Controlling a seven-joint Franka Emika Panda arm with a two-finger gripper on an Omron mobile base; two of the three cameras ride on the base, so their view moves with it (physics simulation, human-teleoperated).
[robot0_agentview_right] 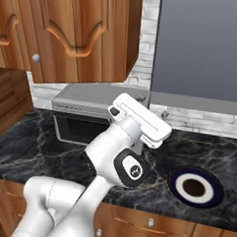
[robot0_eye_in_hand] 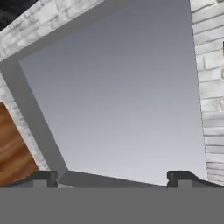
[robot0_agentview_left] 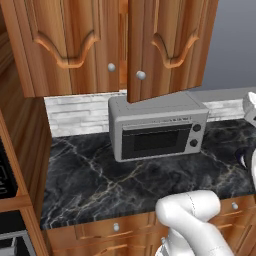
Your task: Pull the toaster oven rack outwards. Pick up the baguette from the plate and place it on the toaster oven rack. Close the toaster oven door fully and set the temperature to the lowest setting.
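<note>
Wooden cabinets [robot0_agentview_left: 75,45] above black marble counter [robot0_agentview_left: 100,185], white brick backsplash [robot0_agentview_left: 75,115], grey window [robot0_agentview_right: 203,46].

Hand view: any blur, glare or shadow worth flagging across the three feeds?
Hand view: soft, the window a smooth grey gradient, hand fingertips blurry. Left base view: toaster oven evenly lit, no glare on its dark glass. Right base view: plate sharp, faint shadows.

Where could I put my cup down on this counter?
In front of the toaster oven, the dark marble counter is bare up to its front edge, and also left of the oven toward the wooden side cabinet. Right of the oven, the plate takes room.
</note>
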